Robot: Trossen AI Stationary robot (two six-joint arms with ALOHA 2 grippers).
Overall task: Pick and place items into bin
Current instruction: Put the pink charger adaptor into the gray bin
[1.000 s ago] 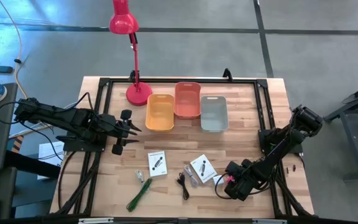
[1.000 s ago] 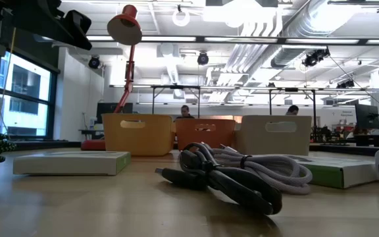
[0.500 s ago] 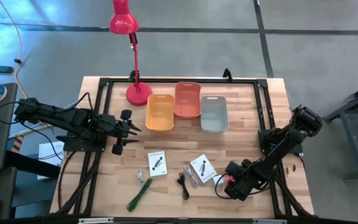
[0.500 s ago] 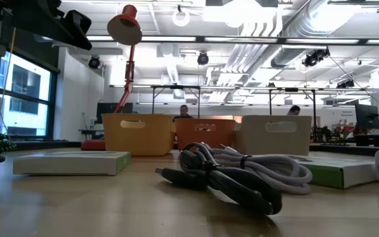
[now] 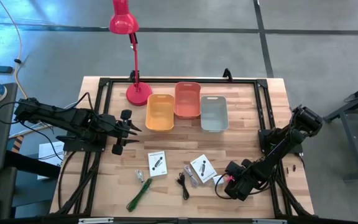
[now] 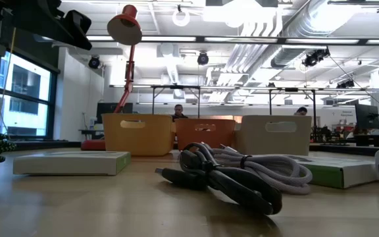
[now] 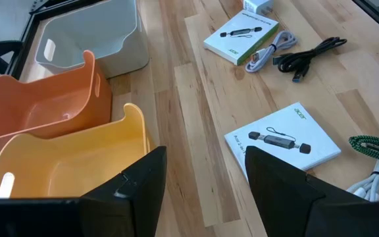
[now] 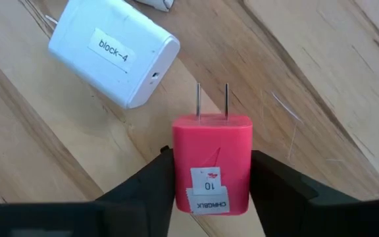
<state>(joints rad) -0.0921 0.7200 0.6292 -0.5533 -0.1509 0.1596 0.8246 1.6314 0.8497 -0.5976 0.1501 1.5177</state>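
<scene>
Down at the counter's four o'clock corner, the right pincer is clamped on a pink charger block, its two prongs pointing away from the wrist, one dark finger pressed against each side. Just beside it on the wood lies a white charger block labelled "block-4". The left pincer hangs at nine o'clock with its fingers apart and nothing between them, near the yellow bin. Next along at twelve o'clock come the orange bin and the grey bin, with a red desk lamp at eleven. Toward six o'clock the rest is spread out: two white boxed adapters, a black cable beside a grey one, and a green braided cable at seven.
</scene>
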